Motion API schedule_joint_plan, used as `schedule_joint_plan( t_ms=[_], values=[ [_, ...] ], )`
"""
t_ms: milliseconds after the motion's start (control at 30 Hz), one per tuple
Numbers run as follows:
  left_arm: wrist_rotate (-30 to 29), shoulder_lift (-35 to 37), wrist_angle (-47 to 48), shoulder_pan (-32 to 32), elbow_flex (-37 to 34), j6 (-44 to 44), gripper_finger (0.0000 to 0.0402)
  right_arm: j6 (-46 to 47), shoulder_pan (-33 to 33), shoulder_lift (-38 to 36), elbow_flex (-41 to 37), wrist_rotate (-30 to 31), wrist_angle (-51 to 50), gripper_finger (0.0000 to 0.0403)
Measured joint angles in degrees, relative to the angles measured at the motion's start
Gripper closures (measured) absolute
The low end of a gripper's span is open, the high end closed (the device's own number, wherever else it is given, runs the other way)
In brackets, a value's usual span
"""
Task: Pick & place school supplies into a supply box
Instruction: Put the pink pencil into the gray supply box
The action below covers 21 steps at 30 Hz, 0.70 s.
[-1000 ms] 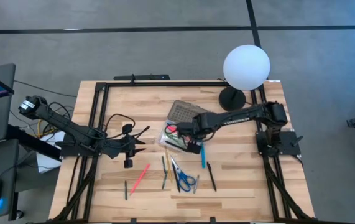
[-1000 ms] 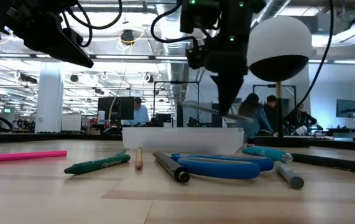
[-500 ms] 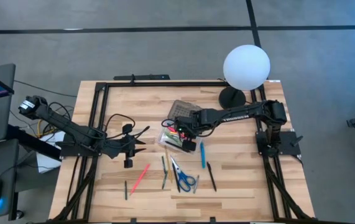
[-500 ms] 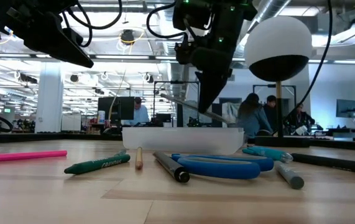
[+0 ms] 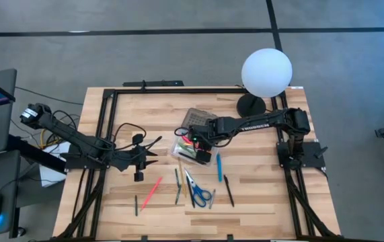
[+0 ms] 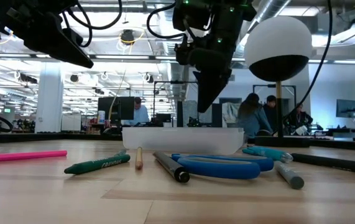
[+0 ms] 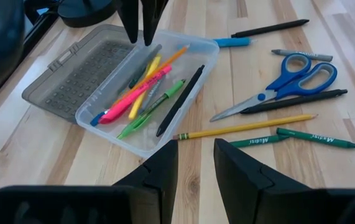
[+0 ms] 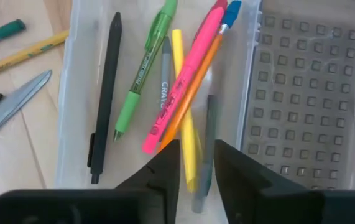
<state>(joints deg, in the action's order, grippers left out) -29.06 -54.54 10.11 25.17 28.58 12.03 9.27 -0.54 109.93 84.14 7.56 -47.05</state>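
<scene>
A: What moved? Right claw (image 5: 193, 142) came off the front edge of the supply box (image 5: 190, 149) toward its lid side, and the grey pen (image 8: 209, 134) it carried half a second ago is out of its grip, lying in the box just ahead of the fingertips.

B: Claw state?

A: Fingers stand a little apart, nothing between them. It hangs point-down above the box. Left claw (image 5: 152, 157) hasn't shifted, parked well off to the box's left, fingers slightly parted, empty.

B: Box contents?

A: Under the right claw: pink highlighter (image 8: 186, 84), orange pencil (image 8: 193, 93), yellow pen (image 8: 183, 109), green pen (image 8: 141, 71), black pen (image 8: 104, 96), plus the grey one. Grey dotted lid (image 7: 81, 71) lies flat open beside the tray.

B: Still out on the counter (image 5: 259, 175)?

A: On the near side of the box from the right claw: blue scissors (image 5: 197, 189), yellow pencil (image 7: 245, 127), green crayon (image 7: 317, 138), black marker (image 7: 292, 101), grey pen, blue pen (image 5: 219, 167) and another black pen (image 5: 228, 189). Pink pen (image 5: 151, 191) and a small dark green one (image 5: 136, 204) lie nearer the left claw.

B: Surface, room?

A: Light wood planks in a black frame, white globe lamp (image 5: 266, 71) at the far corner behind the right arm. Grey floor around. Low view shows an open office behind, monitors, ceiling lights, people (image 6: 252, 115) seated far back.
</scene>
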Motion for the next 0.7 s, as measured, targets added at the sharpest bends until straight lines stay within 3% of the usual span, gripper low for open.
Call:
schedule_joint_plan(
  t_ms=[167, 333, 433, 700],
  values=[
    [1.3, 0.0, 1.7, 0.0, 0.0, 1.3, 0.0304, -5.4, 0.3, 0.0, 0.0, 0.0, -0.3, 0.0305],
    [11.8, 0.0, 3.4, 0.0, 0.0, -0.1, 0.0304, -17.2, 4.2, -0.4, 0.0, 0.3, 4.1, 0.0306],
    [13.0, 0.0, -0.1, 0.0, 0.0, -3.8, 0.0304, -22.7, 7.4, -1.3, 0.0, 0.0, 7.4, 0.0306],
    [14.4, -0.3, -0.5, 0.2, 0.0, 9.5, 0.0304, -26.0, 12.8, -4.1, -0.5, 0.0, 6.1, 0.0306]
  ],
)
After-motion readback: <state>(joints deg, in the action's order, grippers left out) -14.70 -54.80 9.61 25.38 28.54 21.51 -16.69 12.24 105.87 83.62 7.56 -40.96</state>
